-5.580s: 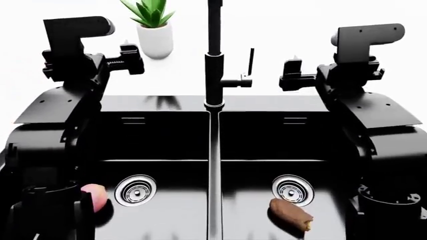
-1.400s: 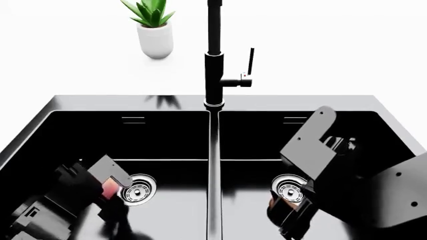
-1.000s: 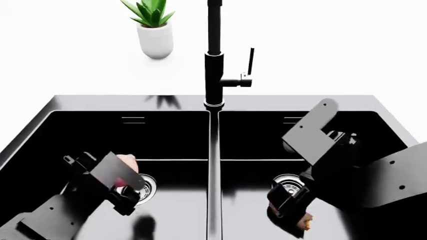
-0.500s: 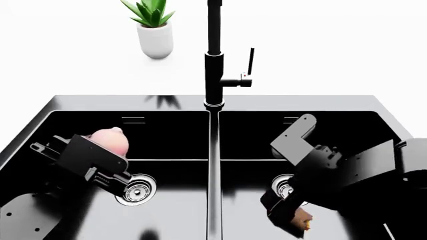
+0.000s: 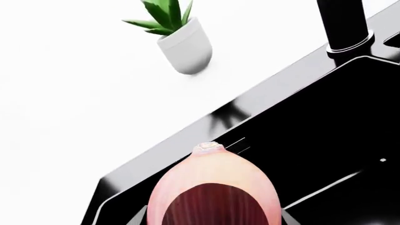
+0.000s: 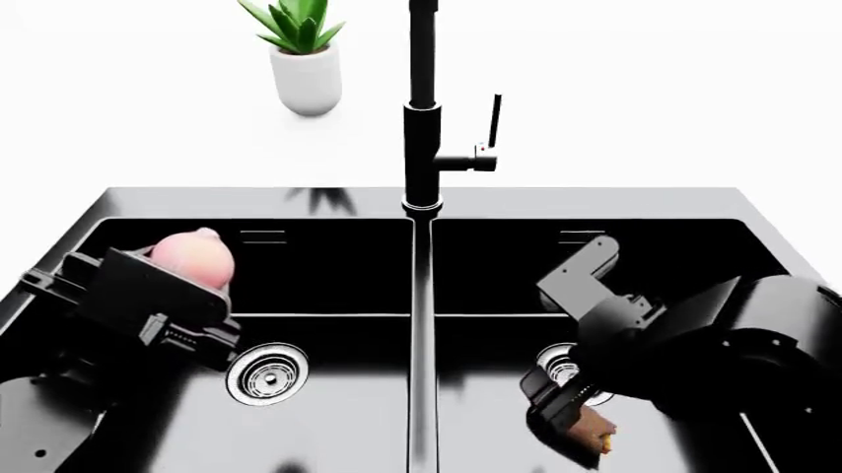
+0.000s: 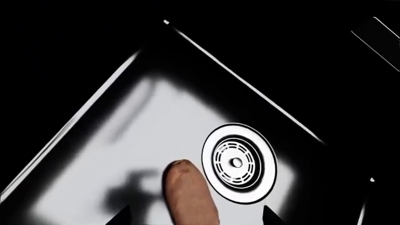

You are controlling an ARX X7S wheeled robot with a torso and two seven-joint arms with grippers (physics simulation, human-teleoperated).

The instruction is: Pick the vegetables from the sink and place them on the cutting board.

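Head view: onion (image 6: pixel 192 258) held above sink (image 6: pixel 421 202) rim.

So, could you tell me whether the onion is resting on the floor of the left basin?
No, the onion is held up by the left gripper, well above the drain.

Both arms are rendered in matte to glossy black with hard-edged, machined forms. The left gripper (image 6: pixel 177 258) sits on a flat rectangular dark-grey plate with a ribbed, rack-like strip and small bracket tabs along its edges, and the link behind it shows two pale screw dots. The right gripper (image 6: pixel 569 424) hangs from a bulky rounded cylindrical housing, topped by a grey L-shaped bracket with a rounded end; its fingertips appear only as dark triangular points in the right wrist view.
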